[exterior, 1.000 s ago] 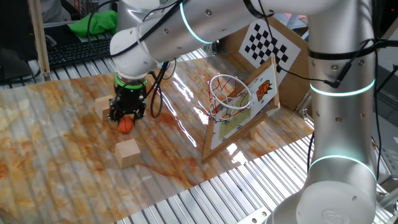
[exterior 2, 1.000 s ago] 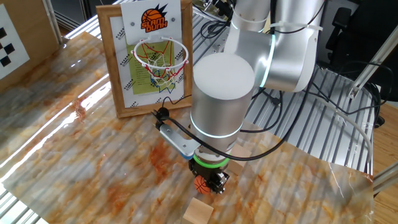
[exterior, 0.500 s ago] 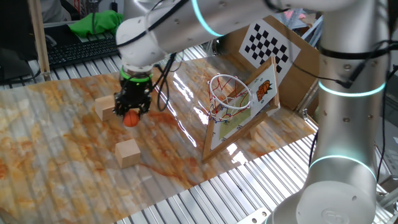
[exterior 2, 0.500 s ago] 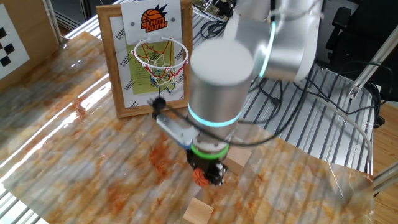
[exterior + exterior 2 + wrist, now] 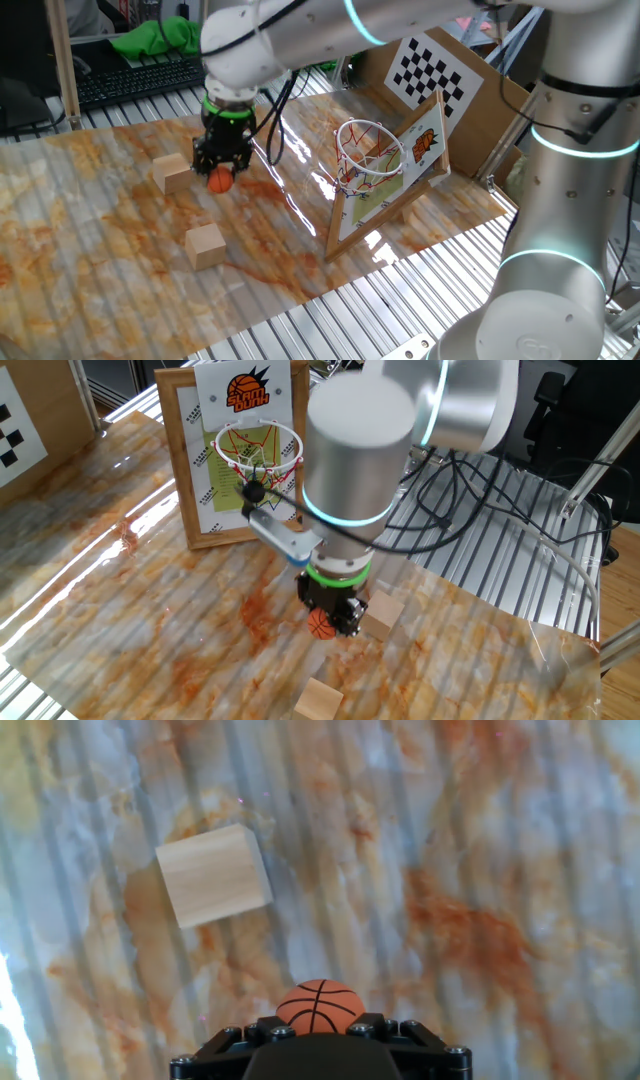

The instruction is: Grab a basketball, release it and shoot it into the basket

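The small orange basketball [image 5: 220, 180] with dark seams is held in my gripper [image 5: 221, 172], lifted above the marbled table. It also shows in the other fixed view [image 5: 321, 624] under the gripper [image 5: 327, 618], and in the hand view [image 5: 319, 1005] between the black jaws of the gripper [image 5: 319, 1020]. The basket [image 5: 368, 140], a white rim with a red, white and blue net on a tilted wood-framed backboard [image 5: 400, 175], stands to the right, well apart from the ball. In the other fixed view the basket [image 5: 259, 448] is behind and left of the arm.
Tan wooden cubes lie on the table: one [image 5: 206, 245] in front of the gripper, one [image 5: 171, 172] beside it; in the hand view a cube [image 5: 213, 874] lies below. A checkerboard panel [image 5: 437, 70] stands behind the backboard. Metal slats edge the table.
My gripper has risen with the basketball and moved away from the front cube, toward the back and slightly right. The cubes and basket have not moved.
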Robot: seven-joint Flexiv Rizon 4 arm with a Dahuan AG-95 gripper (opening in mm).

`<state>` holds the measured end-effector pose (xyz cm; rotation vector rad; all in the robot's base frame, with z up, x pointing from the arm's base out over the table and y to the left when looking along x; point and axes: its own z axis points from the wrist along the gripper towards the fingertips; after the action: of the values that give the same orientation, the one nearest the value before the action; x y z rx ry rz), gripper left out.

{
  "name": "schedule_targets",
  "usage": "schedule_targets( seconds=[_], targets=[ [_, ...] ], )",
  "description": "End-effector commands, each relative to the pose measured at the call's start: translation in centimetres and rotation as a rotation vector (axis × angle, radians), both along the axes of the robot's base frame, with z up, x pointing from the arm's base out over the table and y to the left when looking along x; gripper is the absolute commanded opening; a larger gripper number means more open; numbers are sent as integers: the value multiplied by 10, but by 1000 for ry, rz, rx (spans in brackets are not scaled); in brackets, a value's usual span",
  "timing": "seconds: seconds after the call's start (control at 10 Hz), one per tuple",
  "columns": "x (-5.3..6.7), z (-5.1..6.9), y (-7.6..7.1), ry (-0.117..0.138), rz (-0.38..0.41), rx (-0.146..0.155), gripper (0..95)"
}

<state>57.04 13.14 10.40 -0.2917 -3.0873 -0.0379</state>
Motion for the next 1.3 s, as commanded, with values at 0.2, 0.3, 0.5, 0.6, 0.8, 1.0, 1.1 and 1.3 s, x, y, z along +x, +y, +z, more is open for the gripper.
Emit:
schedule_targets(
  seconds=[0.2,0.3,0.5,0.6,0.8,1.0,1.1,1.3],
  targets=[
    [0,31,-7,0,-3,-1,0],
    [-1,51,-14,-3,-3,6,0],
    [0,75,-21,-17,-1,2,0],
    [1,82,-22,-19,0,1,0],
    [3,101,-26,-21,6,2,0],
    [4,121,-30,-15,10,8,0],
    [2,123,-31,-25,2,13,0],
    [0,124,-28,-23,-4,14,0]
  ],
)
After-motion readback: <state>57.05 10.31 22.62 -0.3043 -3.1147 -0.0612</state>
